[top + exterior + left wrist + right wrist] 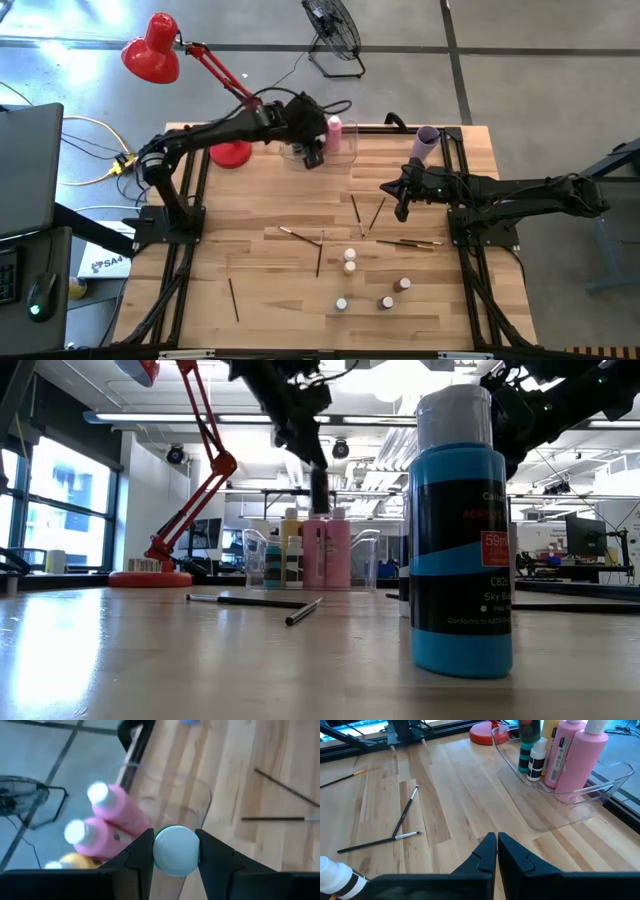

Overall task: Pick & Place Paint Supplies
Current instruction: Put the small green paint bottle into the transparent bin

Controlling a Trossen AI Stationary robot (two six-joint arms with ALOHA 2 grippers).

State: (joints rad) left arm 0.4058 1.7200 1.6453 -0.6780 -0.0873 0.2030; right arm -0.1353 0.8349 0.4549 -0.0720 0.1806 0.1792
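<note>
Left claw [314, 152] hangs over the clear bin [345, 158] at upper centre of the overhead frame, fingers clamped on a tiny bottle with a pale round cap [175, 851]; the wrist picture shows that cap pinched between both dark fingers, above the bin's open top. Right claw [402, 205] sits right of centre, fingers pressed together, holding nothing, hovering over bare wood.

Largest first:
- Table [260, 290]: light wood planks, fills the middle of the overhead frame.
- Bin: at the table's far edge, upper centre. Already inside: two tall pink bottles [575, 755], a yellow-orange one [290, 530] partly hidden behind them, and a few tiny bottles [537, 760] standing upright.
- Lilac cup [427, 142]: upper right, standing upright near the table edge.
- Brushes [300, 236]: about six thin dark sticks scattered across centre and lower left, none in the bin.
- Tiny bottles on the table [350, 262]: about five in the lower centre, some with white caps, standing apart; a blue one [460, 530] looms close in the table-level frame.

Progress, as judged: roughly halfway. Tall bottles are done, several small ones too, one is in hand over the bin. Left: the loose small bottles and every brush.
</note>
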